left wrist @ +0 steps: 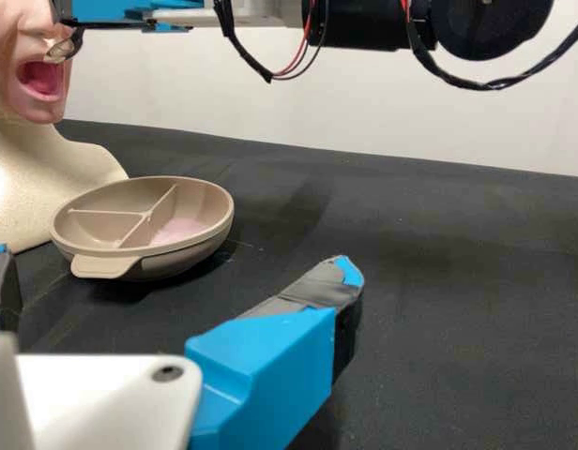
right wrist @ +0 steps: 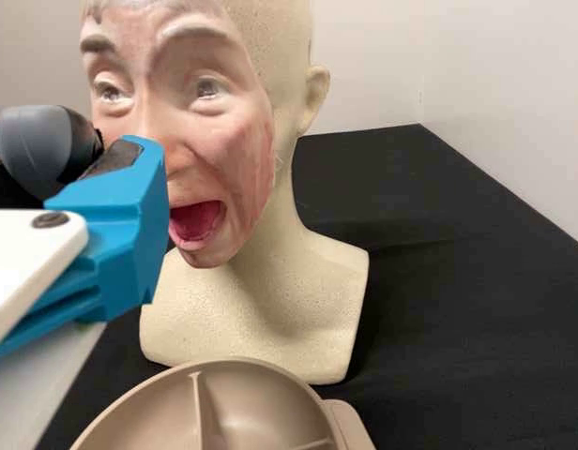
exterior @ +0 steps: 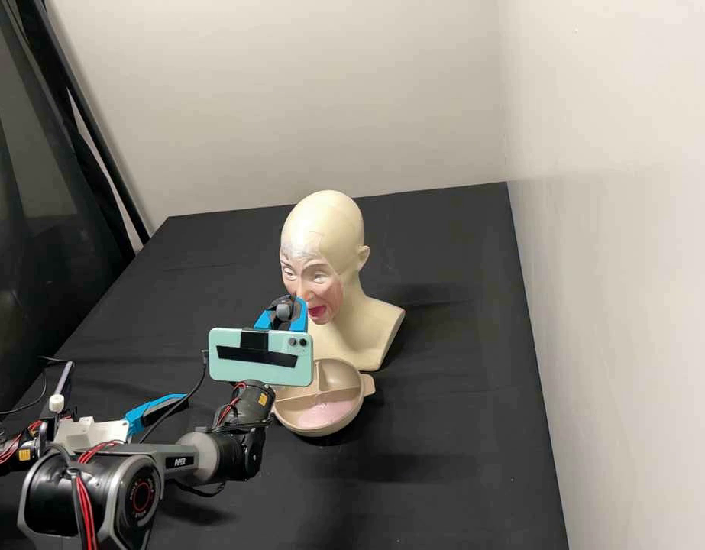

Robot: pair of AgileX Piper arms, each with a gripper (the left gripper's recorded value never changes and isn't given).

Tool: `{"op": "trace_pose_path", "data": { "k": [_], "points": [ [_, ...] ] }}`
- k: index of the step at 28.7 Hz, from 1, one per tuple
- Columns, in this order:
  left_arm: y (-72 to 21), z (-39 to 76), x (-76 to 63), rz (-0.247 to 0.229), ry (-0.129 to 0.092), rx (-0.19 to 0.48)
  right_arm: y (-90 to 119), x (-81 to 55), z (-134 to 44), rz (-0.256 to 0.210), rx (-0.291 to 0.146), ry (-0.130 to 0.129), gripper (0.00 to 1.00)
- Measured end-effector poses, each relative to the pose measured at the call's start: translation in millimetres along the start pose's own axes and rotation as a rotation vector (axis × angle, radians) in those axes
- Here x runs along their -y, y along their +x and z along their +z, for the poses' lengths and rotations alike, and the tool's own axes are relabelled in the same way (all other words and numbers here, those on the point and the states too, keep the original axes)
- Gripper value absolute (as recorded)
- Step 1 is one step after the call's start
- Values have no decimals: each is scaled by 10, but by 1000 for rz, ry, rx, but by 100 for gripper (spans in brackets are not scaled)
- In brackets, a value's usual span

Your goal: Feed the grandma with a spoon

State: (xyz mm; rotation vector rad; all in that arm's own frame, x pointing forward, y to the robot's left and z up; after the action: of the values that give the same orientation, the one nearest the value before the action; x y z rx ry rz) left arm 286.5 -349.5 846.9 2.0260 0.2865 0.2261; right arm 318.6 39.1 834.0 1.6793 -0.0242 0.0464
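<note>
Logged right gripper (exterior: pixel 285 313) raised before grandma head (exterior: pixel 325 252) at middle of bench (exterior: pixel 444 305), jaws clamped on grey spoon (right wrist: pixel 45 145), tip seemingly just at open mouth. Spotted divided bowl (exterior: pixel 314 425) just near of head; left gripper (exterior: pixel 157 409) low at near left, jaws apart.

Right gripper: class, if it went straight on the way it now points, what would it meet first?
The right gripper would likely meet the head first, at its open mouth; depth is unclear.
</note>
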Motion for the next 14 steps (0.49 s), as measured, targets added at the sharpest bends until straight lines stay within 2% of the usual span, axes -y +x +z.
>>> {"op": "trace_pose_path", "data": {
  "k": [9, 14],
  "points": [
    [9, -33, 27, -10, -3, -11, 21, 24, -40, -1, -5, 11, 0],
    [15, -45, 49, -19, -4, -15, 91, 42, -21, -4, 1, 1, 0]
  ]
}}
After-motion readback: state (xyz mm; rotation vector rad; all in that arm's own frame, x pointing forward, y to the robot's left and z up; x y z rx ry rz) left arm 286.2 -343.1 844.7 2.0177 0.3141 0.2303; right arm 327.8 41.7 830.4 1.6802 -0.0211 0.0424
